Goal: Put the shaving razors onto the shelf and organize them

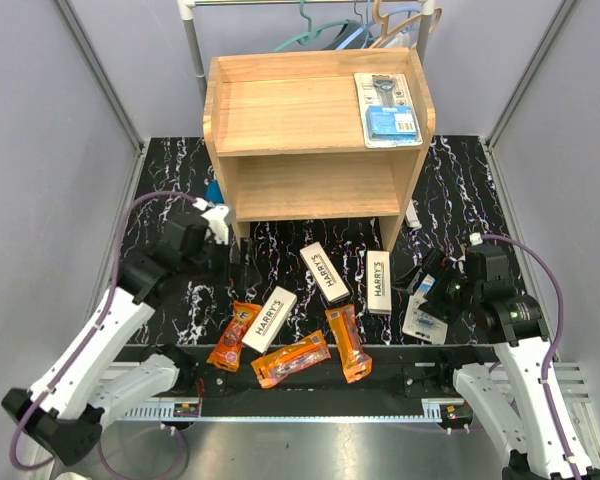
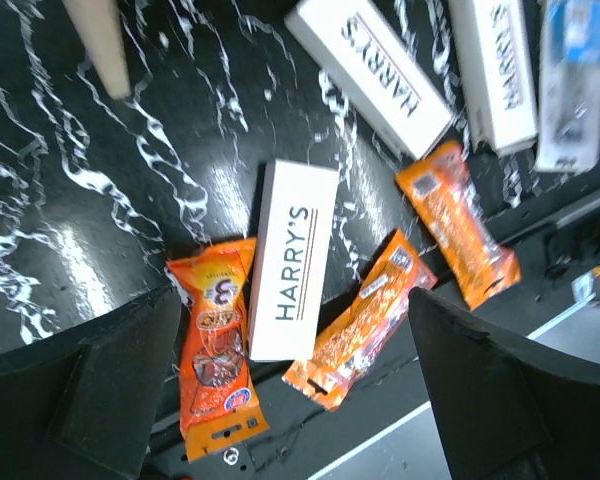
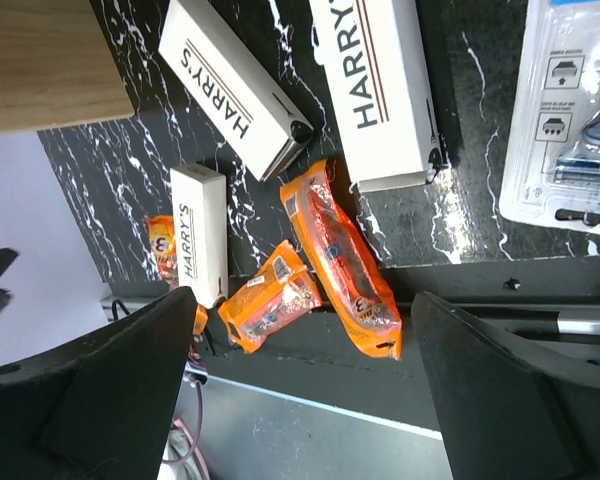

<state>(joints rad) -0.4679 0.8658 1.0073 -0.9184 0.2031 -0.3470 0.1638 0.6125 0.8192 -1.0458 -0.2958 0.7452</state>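
White-and-black left arm [image 1: 90, 350] runs from the lower left of the frame up toward centre-left, elbow bent, black wrist tipped down. Left end effector [image 1: 230, 258]: jaws spread wide, nothing between them. In its wrist view the dark left fingers [image 2: 90, 390] sit at the lower left and lower right corners. White-and-black right arm [image 1: 525, 385] rises from the lower right, wrist turned inward toward centre. Right end effector [image 1: 420, 285]: also spread wide, gripping nothing, with the dark right fingers [image 3: 100, 390] at both lower corners.
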